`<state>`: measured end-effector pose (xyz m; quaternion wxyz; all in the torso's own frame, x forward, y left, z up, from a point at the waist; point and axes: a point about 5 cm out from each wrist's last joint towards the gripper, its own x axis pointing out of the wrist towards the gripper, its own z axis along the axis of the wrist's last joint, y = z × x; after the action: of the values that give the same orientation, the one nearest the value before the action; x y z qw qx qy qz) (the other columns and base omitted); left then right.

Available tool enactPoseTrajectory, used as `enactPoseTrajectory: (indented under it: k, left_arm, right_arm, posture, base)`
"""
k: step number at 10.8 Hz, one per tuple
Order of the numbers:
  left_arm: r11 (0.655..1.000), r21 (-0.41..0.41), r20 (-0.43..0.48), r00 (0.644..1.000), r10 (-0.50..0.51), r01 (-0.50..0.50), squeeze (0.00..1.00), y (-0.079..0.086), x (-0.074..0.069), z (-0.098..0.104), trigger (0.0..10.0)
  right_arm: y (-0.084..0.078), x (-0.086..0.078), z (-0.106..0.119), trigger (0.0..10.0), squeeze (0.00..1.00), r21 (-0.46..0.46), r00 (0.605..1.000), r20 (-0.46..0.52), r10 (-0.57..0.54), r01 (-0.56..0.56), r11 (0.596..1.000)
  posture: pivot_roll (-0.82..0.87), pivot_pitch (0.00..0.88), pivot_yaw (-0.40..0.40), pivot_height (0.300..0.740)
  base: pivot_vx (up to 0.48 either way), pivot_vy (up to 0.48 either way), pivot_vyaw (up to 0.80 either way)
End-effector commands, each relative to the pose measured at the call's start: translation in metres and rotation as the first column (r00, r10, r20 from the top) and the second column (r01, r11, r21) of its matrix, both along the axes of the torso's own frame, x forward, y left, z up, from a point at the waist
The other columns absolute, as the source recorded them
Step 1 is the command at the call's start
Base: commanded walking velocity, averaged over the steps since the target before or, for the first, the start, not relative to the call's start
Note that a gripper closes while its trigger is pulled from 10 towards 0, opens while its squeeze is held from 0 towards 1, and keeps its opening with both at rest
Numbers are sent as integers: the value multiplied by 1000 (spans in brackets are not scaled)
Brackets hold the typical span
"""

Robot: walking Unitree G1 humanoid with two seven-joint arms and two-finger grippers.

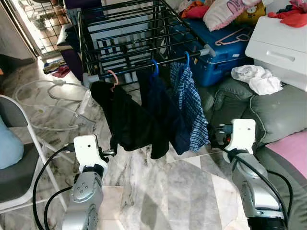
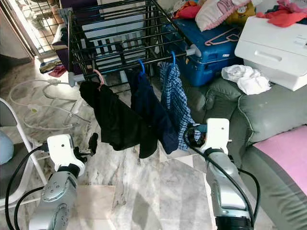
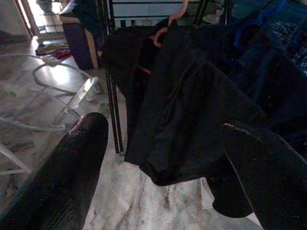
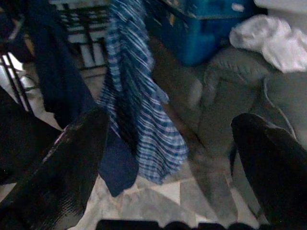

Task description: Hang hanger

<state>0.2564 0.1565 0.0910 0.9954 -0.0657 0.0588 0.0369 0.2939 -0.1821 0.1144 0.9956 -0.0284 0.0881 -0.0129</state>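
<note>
A black drying rack [image 1: 125, 28] stands ahead, and three garments hang from its front rail [image 1: 144, 67]. A black garment [image 1: 125, 120] hangs on a pink hanger [image 1: 113, 76]. A navy garment [image 1: 160, 108] hangs on a blue hanger [image 1: 154, 67], and a blue plaid shirt [image 1: 193, 110] hangs on another blue hanger [image 1: 186, 58]. My left gripper [image 3: 163, 123] is open and empty, low in front of the black garment. My right gripper [image 4: 170, 117] is open and empty too, held low just right of the plaid shirt's hem. A spare pink hanger [image 1: 233, 37] lies on the blue suitcase.
A blue suitcase [image 1: 225, 55] sits right of the rack, with a white box [image 1: 280, 45] beside it. A white cloth [image 1: 256, 79] lies on the grey sofa [image 1: 271, 112]. A folding chair [image 1: 21, 143] stands at my left. Hoses [image 1: 53, 103] trail over the marble floor.
</note>
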Motion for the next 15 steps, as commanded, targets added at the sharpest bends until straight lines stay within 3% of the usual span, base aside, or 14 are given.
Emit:
enactPoseTrajectory:
  k: [1, 5, 6, 7, 8, 11, 13, 15]
  left_arm:
    - [999, 21, 14, 999, 36, -36, 0, 7, -1, 4, 10000]
    - [995, 92, 52, 998, 42, -46, 0, 11, -4, 5, 10000]
    - [994, 106, 61, 998, 31, -37, 0, 11, -2, 6, 10000]
    - [993, 114, 77, 997, 25, -34, 0, 11, 1, 10, 10000]
    - [994, 97, 72, 996, 52, -59, 0, 14, 0, 10, 10000]
    - [994, 80, 55, 996, 66, -71, 0, 9, -7, 8, 10000]
    - [998, 53, 50, 998, 39, -42, 0, 6, -2, 8, 10000]
    - [998, 49, 53, 998, 32, -35, 0, 6, 2, 10, 10000]
  right_arm:
    - [10, 2, 8, 10000, 0, -33, 997, 49, 61, -59, 998]
    - [12, 2, 6, 10000, 0, -87, 989, 36, 145, -142, 986]
    - [13, 6, 10, 10000, 0, -84, 982, 40, 185, -181, 980]
    - [14, 14, 26, 10000, 0, -88, 964, 105, 245, -237, 968]
    - [10, 21, 32, 10000, 0, -72, 973, 124, 196, -188, 979]
    - [23, 16, 29, 10000, 0, -21, 972, 150, 179, -177, 984]
    - [36, 8, 23, 10000, 0, -2, 969, 137, 206, -208, 978]
    - [36, 10, 24, 10000, 0, 13, 971, 138, 194, -197, 980]
  posture:
    - [-114, 0, 65, 740]
    - [-118, 5, 68, 740]
    - [-119, 2, 69, 740]
    - [-112, 0, 63, 740]
    - [-98, 0, 53, 740]
    - [-79, 22, 60, 740]
    - [-95, 28, 66, 740]
    - [-102, 33, 66, 740]
  base:
    - [0, 0, 0]
    - [0, 0, 0]
    - [0, 0, 0]
    - [0, 0, 0]
    - [0, 0, 0]
    - [0, 0, 0]
    - [0, 0, 800]
    - [0, 126, 400]
